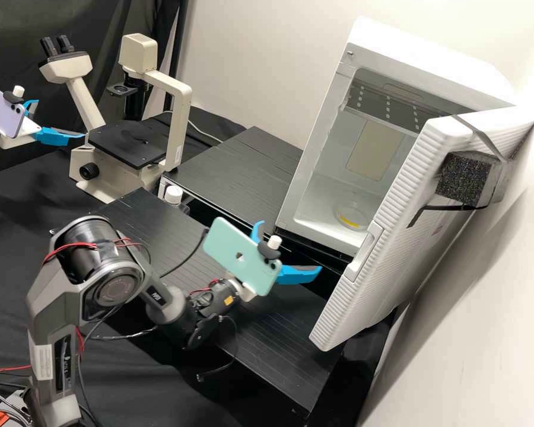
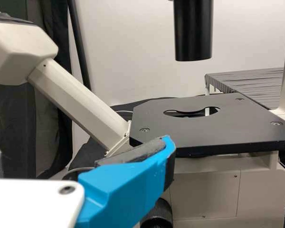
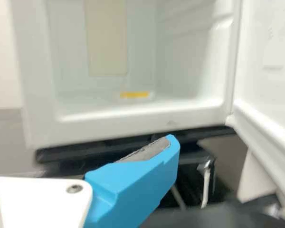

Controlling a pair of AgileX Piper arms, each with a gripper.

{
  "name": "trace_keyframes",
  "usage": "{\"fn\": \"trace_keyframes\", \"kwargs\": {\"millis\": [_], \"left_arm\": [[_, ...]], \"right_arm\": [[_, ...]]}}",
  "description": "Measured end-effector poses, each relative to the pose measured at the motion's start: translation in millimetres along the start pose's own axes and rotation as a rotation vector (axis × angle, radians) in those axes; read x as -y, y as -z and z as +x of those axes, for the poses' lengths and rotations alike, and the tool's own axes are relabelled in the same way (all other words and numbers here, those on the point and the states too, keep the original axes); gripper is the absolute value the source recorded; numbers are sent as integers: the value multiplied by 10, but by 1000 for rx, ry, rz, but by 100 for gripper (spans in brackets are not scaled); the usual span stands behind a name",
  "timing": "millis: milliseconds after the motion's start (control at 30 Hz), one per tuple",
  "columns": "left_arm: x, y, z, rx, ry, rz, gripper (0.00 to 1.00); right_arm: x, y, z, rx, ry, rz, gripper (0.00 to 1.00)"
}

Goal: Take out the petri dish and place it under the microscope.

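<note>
Right gripper (image 1: pixel 290 247) hanging mid-scene before the white cabinet (image 1: pixel 427 53), fingers standing wide apart. Cabinet door (image 1: pixel 338 308) standing open at near right, black foam block (image 1: pixel 464 177) being held to it by straps. Petri dish (image 1: pixel 351 215) lying inside, on the cabinet floor, yellow patch showing at its near side. Farther left, a white-capped bottle (image 1: pixel 173 196) standing upright. Left gripper (image 1: pixel 60 119) hanging at far left, fingers also standing wide, near the black stage (image 1: pixel 110 139) of the microscope (image 1: pixel 184 112), which is standing at far left.
</note>
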Motion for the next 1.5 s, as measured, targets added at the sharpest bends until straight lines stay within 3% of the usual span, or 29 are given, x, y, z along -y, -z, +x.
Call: {"fn": "trace_keyframes", "kwargs": {"millis": [200, 533, 767, 933, 1133, 1500], "left_arm": [[0, 0, 0, 0, 0, 0, 100], [0, 0, 0, 0, 0, 0, 100], [0, 0, 0, 0, 0, 0, 100], [0, 0, 0, 0, 0, 0, 100], [0, 0, 0, 0, 0, 0, 100], [0, 0, 0, 0, 0, 0, 100]], "right_arm": [[-194, 0, 388, -49, 22, -5, 100], [-460, -71, 970, -2, 37, -28, 100], [-575, -71, 1295, 5, 90, -42, 100], [-614, -94, 1443, 30, 120, -62, 100], [-567, -150, 1615, 78, 160, -124, 100], [-497, -191, 1803, 86, 167, -139, 100]]}}
